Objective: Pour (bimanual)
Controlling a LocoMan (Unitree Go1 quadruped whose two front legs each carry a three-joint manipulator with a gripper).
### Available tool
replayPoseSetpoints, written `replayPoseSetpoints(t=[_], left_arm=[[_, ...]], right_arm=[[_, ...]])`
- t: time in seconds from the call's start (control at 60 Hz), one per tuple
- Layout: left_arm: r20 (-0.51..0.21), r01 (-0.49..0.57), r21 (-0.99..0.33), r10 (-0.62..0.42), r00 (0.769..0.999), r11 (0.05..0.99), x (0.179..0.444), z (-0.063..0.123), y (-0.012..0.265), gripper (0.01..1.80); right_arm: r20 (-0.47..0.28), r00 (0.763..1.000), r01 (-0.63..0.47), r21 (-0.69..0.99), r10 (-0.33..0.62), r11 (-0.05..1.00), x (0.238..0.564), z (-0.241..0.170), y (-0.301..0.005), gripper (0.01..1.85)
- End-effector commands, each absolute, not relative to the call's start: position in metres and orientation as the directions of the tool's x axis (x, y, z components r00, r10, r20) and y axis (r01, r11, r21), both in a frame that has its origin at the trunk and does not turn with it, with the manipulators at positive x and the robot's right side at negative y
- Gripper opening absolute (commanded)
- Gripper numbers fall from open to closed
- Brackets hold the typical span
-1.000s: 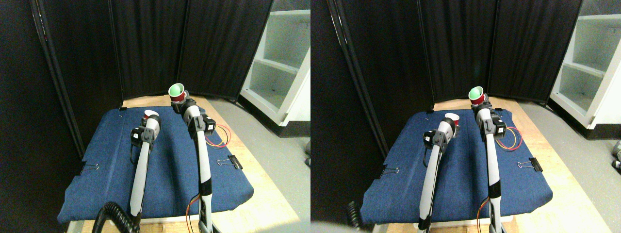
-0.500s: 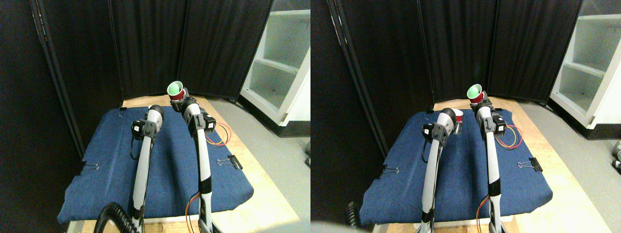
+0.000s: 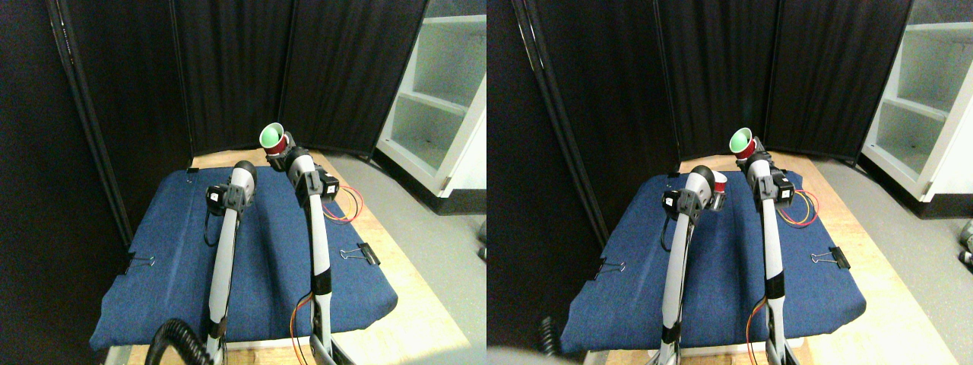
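Right gripper (image 3: pixel 280 154) is clamped on a red cup (image 3: pixel 274 140) with a green inside, held raised over the far edge of the blue cloth (image 3: pixel 167 266), mouth tilted up and toward the left. Left gripper (image 3: pixel 245 170) is just left of it and lower; I cannot tell how its claw stands. A second red cup shows only as a sliver behind the left limb in the other eye's view. Binder clip (image 3: pixel 363 252) at the cloth's right edge; loose wires (image 3: pixel 346 209) beyond it.
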State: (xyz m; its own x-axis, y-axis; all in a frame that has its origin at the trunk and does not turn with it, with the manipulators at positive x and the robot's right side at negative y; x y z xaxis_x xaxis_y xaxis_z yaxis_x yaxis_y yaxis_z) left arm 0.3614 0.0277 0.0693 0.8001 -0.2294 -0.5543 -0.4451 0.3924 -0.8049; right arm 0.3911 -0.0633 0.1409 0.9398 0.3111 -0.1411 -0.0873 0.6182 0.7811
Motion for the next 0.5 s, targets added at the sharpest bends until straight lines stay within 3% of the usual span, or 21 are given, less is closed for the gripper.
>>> replayPoseSetpoints(t=[0.017, 0.217, 0.5], left_arm=[[-0.548, -0.436, -0.811, -0.247, 0.799, 0.390, 0.3656, 0.0686, 0.0264, 0.01], [-0.549, -0.431, -0.808, -0.250, 0.797, 0.400, 0.3666, 0.0692, 0.0266, 0.01], [-0.541, -0.402, -0.810, -0.279, 0.794, 0.427, 0.3675, 0.0766, 0.0284, 0.01]], right_arm=[[-0.128, 0.937, -0.109, 0.778, 0.325, 0.619, 0.3929, 0.1428, -0.0602, 0.02], [-0.130, 0.920, -0.156, 0.743, 0.369, 0.651, 0.3959, 0.1390, -0.0601, 0.01], [-0.127, 0.922, -0.166, 0.724, 0.366, 0.669, 0.4026, 0.1329, -0.0627, 0.01]])
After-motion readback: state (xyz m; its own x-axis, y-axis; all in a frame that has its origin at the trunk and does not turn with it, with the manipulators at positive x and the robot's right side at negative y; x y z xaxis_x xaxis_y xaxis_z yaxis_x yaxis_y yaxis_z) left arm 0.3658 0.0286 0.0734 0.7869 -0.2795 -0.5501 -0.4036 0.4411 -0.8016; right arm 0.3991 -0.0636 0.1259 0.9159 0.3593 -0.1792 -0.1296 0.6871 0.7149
